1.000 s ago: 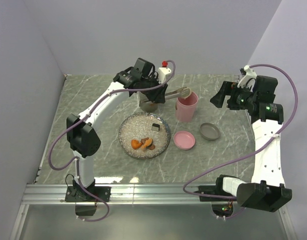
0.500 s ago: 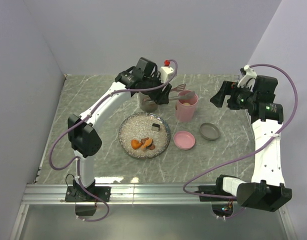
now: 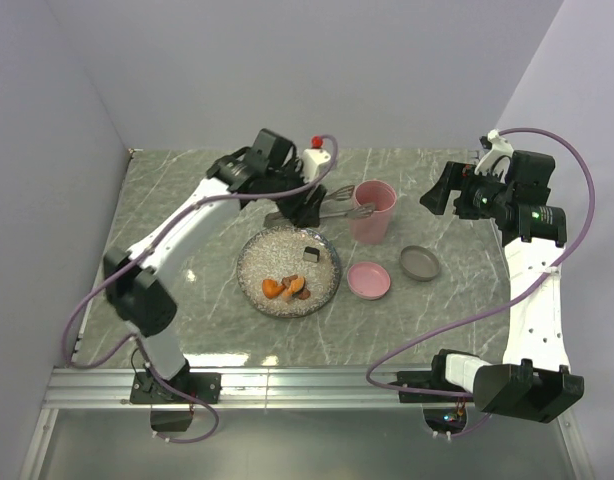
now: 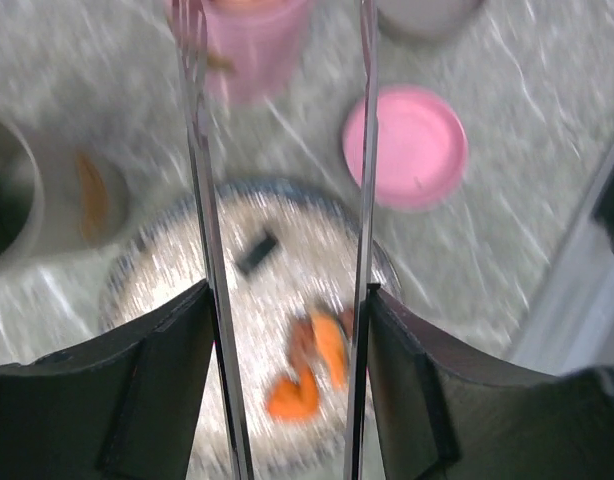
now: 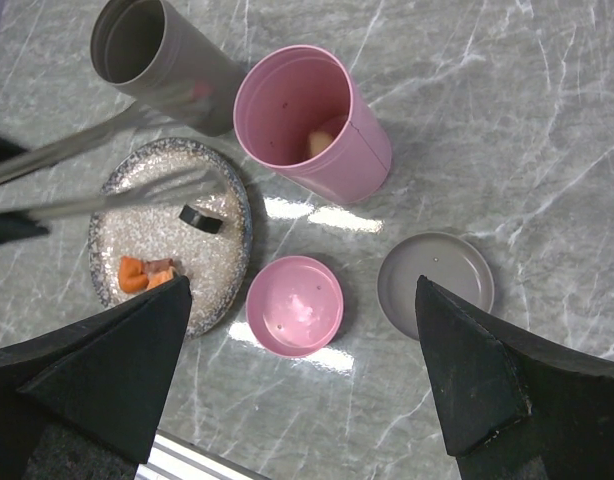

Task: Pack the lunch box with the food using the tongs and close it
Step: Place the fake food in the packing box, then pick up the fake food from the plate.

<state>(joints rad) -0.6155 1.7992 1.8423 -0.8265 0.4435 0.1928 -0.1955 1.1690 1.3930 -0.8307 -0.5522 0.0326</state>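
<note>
My left gripper (image 3: 305,208) (image 4: 287,292) holds the tongs (image 3: 342,211) (image 4: 202,200), whose two arms stand spread and empty; their tips reach to the rim of the tall pink lunch box cup (image 3: 374,210) (image 5: 312,120). A beige ball (image 5: 322,143) lies inside that cup. On the speckled plate (image 3: 262,250) (image 5: 122,235) lie orange chunks (image 3: 285,288) (image 4: 307,375) (image 5: 142,272) and a dark cube (image 3: 310,254) (image 5: 200,217). My right gripper (image 3: 442,190) (image 5: 302,290) hangs open and empty, high over the table's right side.
A pink lid (image 3: 369,280) (image 5: 295,305) and a grey lid (image 3: 419,263) (image 5: 435,283) lie on the table right of the plate. A tall grey cup (image 5: 157,55) stands behind the plate, hidden by the left arm in the top view.
The tongs were over the pink cup's mouth. Their arms spread, then my left gripper drew them back to the left. The right arm has not moved.
</note>
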